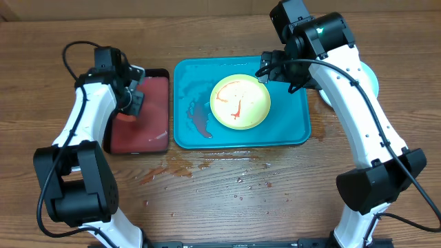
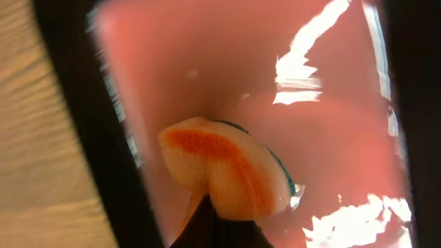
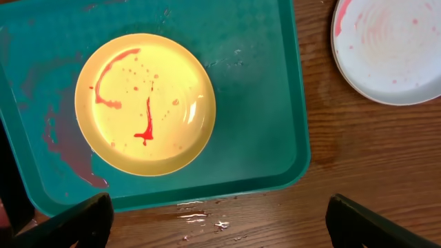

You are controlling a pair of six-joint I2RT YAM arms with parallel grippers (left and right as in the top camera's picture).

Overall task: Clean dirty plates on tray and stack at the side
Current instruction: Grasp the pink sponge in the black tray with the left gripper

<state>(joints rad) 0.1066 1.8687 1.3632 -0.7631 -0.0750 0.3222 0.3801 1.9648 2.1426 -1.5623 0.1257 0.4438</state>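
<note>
The yellow-green plate [image 1: 240, 102], streaked with red sauce, lies in the turquoise tray [image 1: 289, 120]. It also shows in the right wrist view [image 3: 145, 103], inside the tray [image 3: 262, 103]. My right gripper [image 1: 279, 69] is open and empty above the tray's far right corner; its fingertips [image 3: 220, 227] straddle the tray's edge. A plate with a white, pink-stained centre [image 3: 393, 48] lies on the wood right of the tray, mostly hidden under my right arm in the overhead view [image 1: 370, 83]. My left gripper [image 1: 131, 103] is shut on a sauce-stained sponge [image 2: 227, 165].
The sponge hangs over the black-rimmed tray with the wet reddish inside [image 1: 151, 131], left of the turquoise tray. Red smears lie in the turquoise tray's left part [image 1: 200, 120]. Sauce and water drops spot the wood in front [image 1: 179, 169].
</note>
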